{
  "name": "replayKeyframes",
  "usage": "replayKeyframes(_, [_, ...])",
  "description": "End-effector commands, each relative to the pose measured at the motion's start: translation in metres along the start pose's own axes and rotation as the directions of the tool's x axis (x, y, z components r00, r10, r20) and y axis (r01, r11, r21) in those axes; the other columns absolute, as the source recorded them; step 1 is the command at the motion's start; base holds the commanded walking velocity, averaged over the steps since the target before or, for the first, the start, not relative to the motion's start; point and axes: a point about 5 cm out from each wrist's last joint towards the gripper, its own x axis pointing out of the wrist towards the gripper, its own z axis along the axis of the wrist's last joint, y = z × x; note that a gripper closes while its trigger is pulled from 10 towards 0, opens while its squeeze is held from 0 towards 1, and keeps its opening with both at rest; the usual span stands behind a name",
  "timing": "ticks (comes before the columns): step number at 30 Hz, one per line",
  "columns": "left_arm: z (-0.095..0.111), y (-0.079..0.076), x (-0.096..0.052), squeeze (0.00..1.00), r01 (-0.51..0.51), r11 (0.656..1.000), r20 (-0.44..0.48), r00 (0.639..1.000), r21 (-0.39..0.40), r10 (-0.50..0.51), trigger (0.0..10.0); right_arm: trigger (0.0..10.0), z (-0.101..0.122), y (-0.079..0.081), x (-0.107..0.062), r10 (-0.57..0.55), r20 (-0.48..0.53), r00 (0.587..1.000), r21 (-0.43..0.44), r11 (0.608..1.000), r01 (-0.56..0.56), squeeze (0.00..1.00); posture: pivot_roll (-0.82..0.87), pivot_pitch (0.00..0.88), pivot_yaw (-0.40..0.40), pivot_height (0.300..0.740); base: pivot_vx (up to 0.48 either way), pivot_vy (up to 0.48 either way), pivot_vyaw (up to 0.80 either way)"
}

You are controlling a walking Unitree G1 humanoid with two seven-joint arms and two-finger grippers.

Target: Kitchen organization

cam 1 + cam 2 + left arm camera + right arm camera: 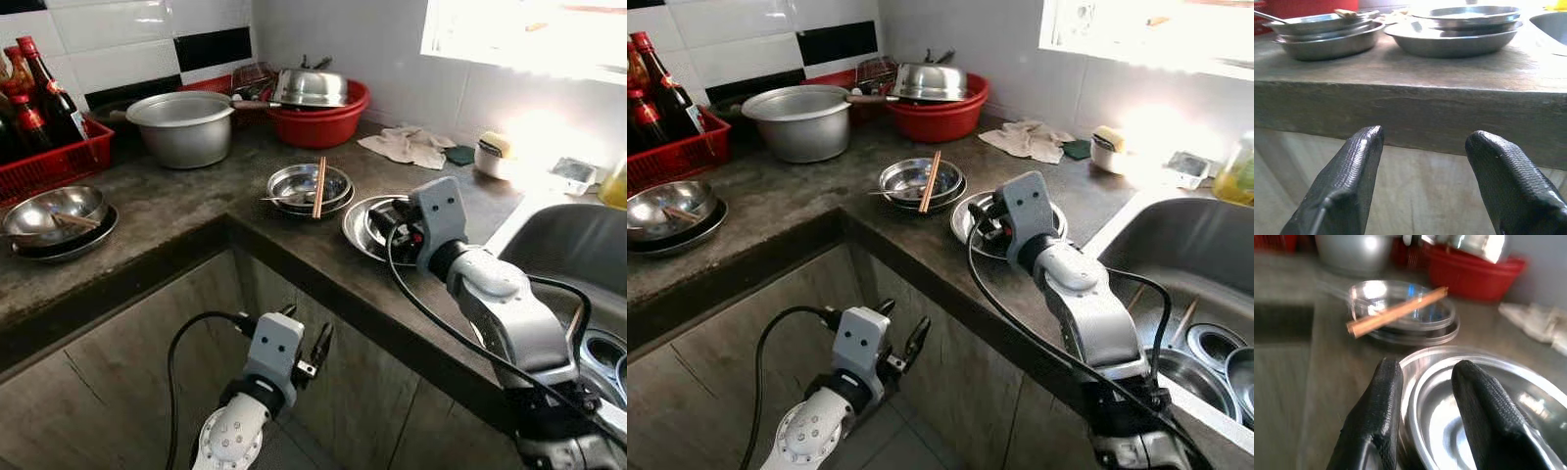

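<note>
A steel bowl [1474, 421] rests in a steel plate [353, 230] near the counter's front edge. My right gripper [1425, 369] is right at this stack, open, with its fingers above the bowl. Behind it stands another stack of steel dishes [294, 182] with wooden chopsticks [1398, 311] lying across the top. My left gripper [1425, 137] hangs open and empty below the counter edge [1410, 105], in front of the cabinet.
At the back of the counter stand a large metal pot [184, 127], a red basin [318, 122] with a steel lid, and a red crate [49, 162] of bottles. More steel bowls [54, 215] sit far left. A cloth [411, 145] and a sink [578, 255] lie right.
</note>
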Motion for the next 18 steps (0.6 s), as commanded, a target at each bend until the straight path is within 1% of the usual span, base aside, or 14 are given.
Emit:
replayKeyframes(1, [0.004, -0.002, 0.000, 0.00, 0.012, 1.000, 0.014, 1.000, -0.010, -0.012, 10.0, 10.0, 0.002, -0.001, 0.003, 0.022, -0.027, 0.999, 0.002, 1.000, -0.022, 0.00, 0.12, 0.025, -0.029, 0.740, 0.000, 0.000, 0.00])
replayKeyframes(2, [0.004, -0.002, -0.001, 0.00, 0.014, 1.000, 0.012, 1.000, -0.009, -0.014, 10.0, 10.0, 0.000, -0.003, 0.005, 0.027, -0.061, 0.998, 0.005, 1.000, -0.027, 0.00, 0.12, 0.024, -0.029, 0.740, 0.000, 0.000, 0.00])
replayKeyframes(3, [0.004, -0.002, -0.001, 0.00, 0.014, 1.000, 0.012, 1.000, -0.009, -0.014, 10.0, 10.0, 0.000, -0.003, 0.005, 0.027, -0.061, 0.998, 0.005, 1.000, -0.027, 0.00, 0.12, 0.024, -0.029, 0.740, 0.000, 0.000, 0.00])
replayKeyframes(4, [0.004, -0.003, -0.001, 0.00, 0.014, 1.000, 0.012, 1.000, -0.009, -0.014, 10.0, 10.0, 0.001, -0.007, 0.008, 0.023, -0.077, 0.997, 0.006, 1.000, -0.023, 1.00, 0.12, 0.022, -0.033, 0.740, 0.000, 0.000, 0.00])
replayKeyframes(5, [0.004, -0.003, -0.001, 0.00, 0.015, 1.000, 0.012, 1.000, -0.010, -0.015, 10.0, 10.0, 0.006, -0.013, 0.015, 0.015, -0.103, 0.995, 0.005, 1.000, -0.014, 1.00, 0.13, 0.021, -0.039, 0.740, 0.000, 0.000, 0.00])
replayKeyframes(6, [0.004, -0.003, -0.001, 0.00, 0.015, 1.000, 0.012, 1.000, -0.010, -0.015, 10.0, 10.0, 0.006, -0.013, 0.015, 0.015, -0.103, 0.995, 0.005, 1.000, -0.014, 1.00, 0.13, 0.021, -0.039, 0.740, 0.000, 0.000, 0.00])
replayKeyframes(7, [0.004, -0.004, -0.001, 0.00, 0.016, 1.000, 0.011, 1.000, -0.011, -0.016, 10.0, 10.0, 0.009, -0.015, 0.018, 0.005, -0.110, 0.994, -0.003, 1.000, -0.005, 0.65, 0.13, 0.021, -0.041, 0.740, 0.000, 0.000, 0.00])
replayKeyframes(8, [0.004, -0.004, -0.001, 0.00, 0.016, 1.000, 0.011, 1.000, -0.012, -0.016, 10.0, 10.0, 0.012, -0.016, 0.020, 0.000, -0.117, 0.993, -0.012, 1.000, -0.002, 0.00, 0.13, 0.020, -0.042, 0.740, 0.000, 0.000, 0.00])
replayKeyframes(13, [0.004, -0.004, -0.001, 0.00, 0.016, 1.000, 0.011, 1.000, -0.013, -0.016, 10.0, 10.0, 0.014, -0.016, 0.022, -0.010, -0.127, 0.992, -0.006, 1.000, 0.010, 0.00, 0.13, 0.019, -0.042, 0.740, 0.000, 0.000, 0.00])
replayKeyframes(14, [0.004, -0.004, -0.001, 0.00, 0.016, 1.000, 0.010, 1.000, -0.014, -0.016, 10.0, 10.0, 0.015, -0.017, 0.023, -0.008, -0.150, 0.989, 0.003, 1.000, 0.009, 0.00, 0.13, 0.017, -0.044, 0.740, 0.000, 0.000, 0.00])
replayKeyframes(16, [0.004, -0.004, -0.001, 0.00, 0.016, 1.000, 0.010, 1.000, -0.014, -0.016, 10.0, 10.0, 0.015, -0.017, 0.023, -0.008, -0.150, 0.989, 0.003, 1.000, 0.009, 0.00, 0.13, 0.017, -0.044, 0.740, 0.000, 0.000, 0.00])
replayKeyframes(17, [0.003, -0.005, -0.001, 0.00, 0.016, 1.000, 0.009, 1.000, -0.014, -0.016, 10.0, 10.0, 0.016, -0.017, 0.024, -0.006, -0.175, 0.985, 0.000, 1.000, 0.006, 0.00, 0.12, 0.014, -0.043, 0.740, 0.000, 0.000, 0.00])
replayKeyframes(18, [0.003, -0.005, -0.001, 0.00, 0.016, 1.000, 0.009, 1.000, -0.014, -0.016, 10.0, 10.0, 0.016, -0.017, 0.024, -0.006, -0.175, 0.985, 0.000, 1.000, 0.006, 0.00, 0.12, 0.014, -0.043, 0.740, 0.000, 0.000, 0.00])
